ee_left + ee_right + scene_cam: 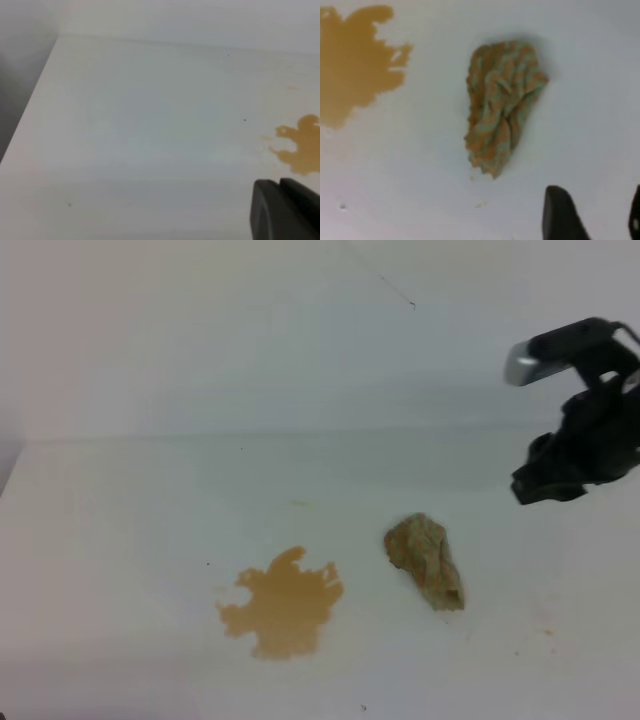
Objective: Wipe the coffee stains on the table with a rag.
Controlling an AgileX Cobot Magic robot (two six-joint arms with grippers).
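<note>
On the left, my left gripper (pixel 287 210) shows only a dark corner, so I cannot tell how its jaws stand. The coffee stains (pixel 282 608) sit on the white table (pixel 120 540). The rag (pixel 427 560) lies just right of them. My right gripper (pixel 592 212) hangs above with jaws apart, holding nothing.

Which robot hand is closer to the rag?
The right one. The right gripper hangs just above the rag, off to its right side, not touching it. The left gripper is farther away, on the other side of the coffee stains.
</note>
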